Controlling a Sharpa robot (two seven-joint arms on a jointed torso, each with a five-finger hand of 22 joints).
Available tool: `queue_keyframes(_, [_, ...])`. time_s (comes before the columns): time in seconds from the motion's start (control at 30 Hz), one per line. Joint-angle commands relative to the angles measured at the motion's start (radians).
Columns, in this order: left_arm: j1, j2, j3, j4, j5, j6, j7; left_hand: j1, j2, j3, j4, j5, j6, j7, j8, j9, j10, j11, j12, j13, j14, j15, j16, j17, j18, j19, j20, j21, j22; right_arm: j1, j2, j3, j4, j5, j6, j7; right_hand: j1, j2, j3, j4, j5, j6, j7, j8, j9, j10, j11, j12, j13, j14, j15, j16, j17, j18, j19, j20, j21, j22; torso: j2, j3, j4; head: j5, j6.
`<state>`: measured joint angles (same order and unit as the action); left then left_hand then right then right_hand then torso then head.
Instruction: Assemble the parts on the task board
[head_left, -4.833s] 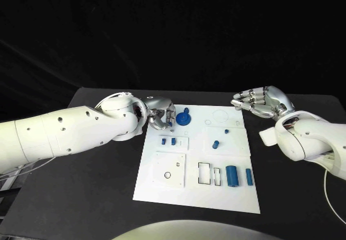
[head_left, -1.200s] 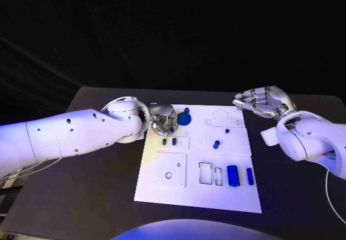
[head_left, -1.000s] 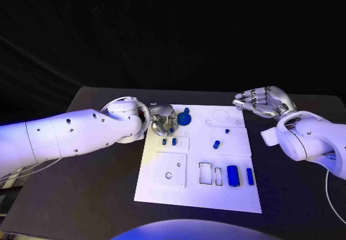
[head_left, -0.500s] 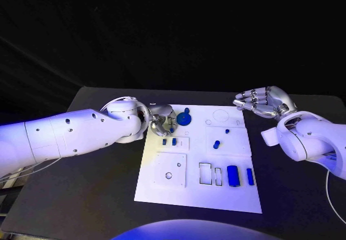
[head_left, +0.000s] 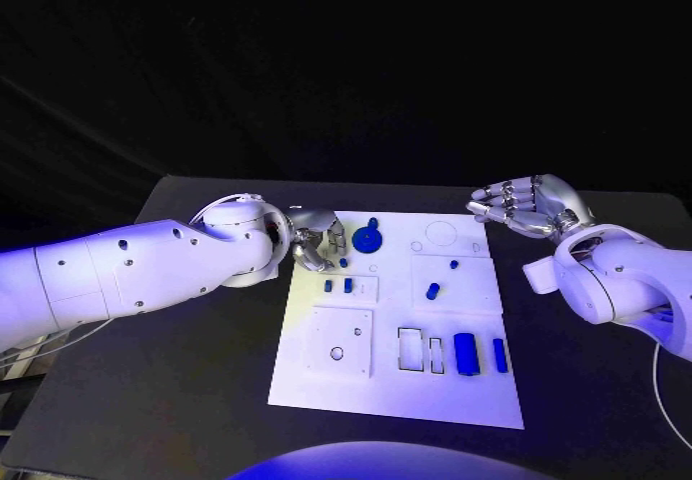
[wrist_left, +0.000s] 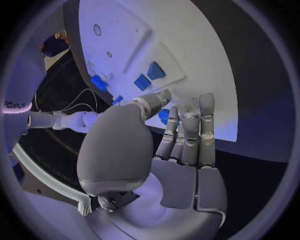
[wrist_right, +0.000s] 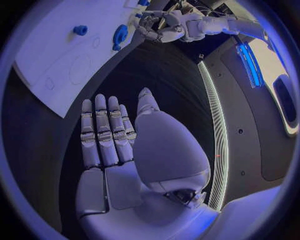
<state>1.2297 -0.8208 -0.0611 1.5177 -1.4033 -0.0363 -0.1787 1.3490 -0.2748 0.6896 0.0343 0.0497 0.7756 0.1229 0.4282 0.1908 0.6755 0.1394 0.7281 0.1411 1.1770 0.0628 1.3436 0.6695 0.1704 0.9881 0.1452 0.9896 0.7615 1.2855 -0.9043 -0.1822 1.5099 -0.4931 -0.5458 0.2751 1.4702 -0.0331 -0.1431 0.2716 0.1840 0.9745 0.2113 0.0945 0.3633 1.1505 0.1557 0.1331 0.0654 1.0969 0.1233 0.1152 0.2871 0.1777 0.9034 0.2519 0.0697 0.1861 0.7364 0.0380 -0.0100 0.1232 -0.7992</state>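
I have the left hand (head_left: 317, 243) part open and empty beside a small blue part (wrist_left: 164, 116) near the task board's (head_left: 397, 395) far-left corner; right hand (head_left: 526, 205) spread, idle.

A violet-blue light washes the whole scene, strongest on the white left arm (head_left: 130, 275) at the left of the head view. The task board (head_left: 397, 385) at centre is bright and evenly lit, with only faint shadows, while the upper half falls into black. Small glints sit on the silver right hand (head_left: 531, 204). Both wrist views bulge like a fisheye, edges curving and darkening toward the circular rim.
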Motion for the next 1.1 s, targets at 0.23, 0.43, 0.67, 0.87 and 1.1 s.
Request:
queue_keyframes(0.23, [0.000, -0.038, 0.013, 0.028, 0.050, -0.057, 0.051, 0.021, 0.005, -0.001, -0.005, 0.002, 0.000, -0.002, -0.006, -0.001, -0.010, 0.001, -0.008, -0.006, -0.006, -0.001, -0.002, -0.006, 0.015, 0.001, 0.009, -0.004, -0.001, -0.001, 0.001, 0.000, -0.009, 0.011, 0.007, 0.007, 0.010, -0.001, 0.005, 0.002, 0.000, 0.002, 0.002, -0.005, -0.002, -0.008, -0.002, 0.001, -0.002, 0.006, 0.001, -0.006, -0.002, 0.007, 0.000, -0.001, 0.001, -0.002, -0.001, 0.0002, 0.0004, 0.001, 0.005])
queue_keyframes(0.43, [0.001, -0.079, 0.020, 0.017, 0.361, -0.196, 0.173, 0.025, 0.025, 0.030, 0.007, 0.001, 0.041, 0.038, 0.001, -0.001, 0.016, -0.001, -0.019, -0.034, -0.083, -0.003, -0.065, -0.166, 0.016, -0.005, 0.007, -0.005, -0.004, -0.001, 0.004, 0.000, -0.033, -0.006, 0.065, -0.024, 0.121, -0.004, 0.049, -0.048, 0.003, -0.023, 0.012, -0.023, -0.011, -0.051, 0.006, -0.024, -0.003, 0.035, -0.004, 0.007, -0.004, 0.008, 0.033, -0.008, 0.017, -0.008, -0.002, 0.0016, -0.0004, -0.003, 0.010])
queue_keyframes(0.67, [0.001, -0.120, 0.021, 0.005, 0.700, -0.227, 0.312, 0.047, 0.040, 0.048, -0.024, 0.001, 0.070, 0.058, 0.002, -0.001, 0.109, -0.015, -0.029, -0.061, -0.097, -0.019, -0.113, -0.218, 0.016, 0.008, -0.009, 0.017, 0.003, -0.001, 0.005, 0.000, -0.046, -0.229, 0.245, -0.143, 0.236, -0.067, 0.231, -0.034, 0.006, 0.035, -0.020, -0.011, -0.028, 0.050, -0.036, -0.005, 0.000, 0.167, -0.062, 0.063, 0.026, 0.006, 0.146, -0.071, 0.103, 0.031, -0.001, 0.0012, -0.0006, -0.017, 0.016])
queue_keyframes(0.87, [0.001, -0.150, 0.021, 0.011, 0.975, -0.179, 0.423, 0.001, 0.030, -0.009, -0.004, 0.002, 0.069, 0.051, -0.003, 0.000, 0.186, -0.030, -0.005, -0.057, -0.097, -0.027, -0.142, -0.238, 0.016, 0.004, -0.012, -0.007, -0.016, -0.001, -0.003, 0.000, -0.028, -0.533, 0.266, -0.222, 0.172, -0.133, 0.301, -0.037, 0.004, 0.093, -0.070, -0.008, -0.040, 0.169, -0.094, 0.009, 0.016, 0.416, -0.148, 0.334, 0.209, 0.003, 0.339, -0.166, 0.336, 0.182, -0.001, 0.0009, -0.0027, -0.035, 0.033])
queue_keyframes(1.1, [0.001, -0.162, 0.020, 0.022, 1.131, -0.171, 0.494, -0.006, 0.040, -0.059, 0.018, 0.001, 0.093, 0.043, 0.001, 0.015, 0.305, -0.035, -0.149, -0.079, -0.200, -0.024, -0.345, -0.323, 0.013, -0.063, -0.006, -0.172, -0.120, -0.002, 0.001, 0.000, -0.002, -0.769, 0.245, -0.291, 0.093, -0.221, 0.408, 0.010, 0.000, 0.099, -0.067, -0.009, -0.033, 0.145, -0.089, -0.057, 0.023, 0.426, -0.140, 1.047, 0.796, -0.002, 0.353, -0.174, 0.529, 0.344, -0.001, 0.0015, -0.0026, -0.054, 0.038])
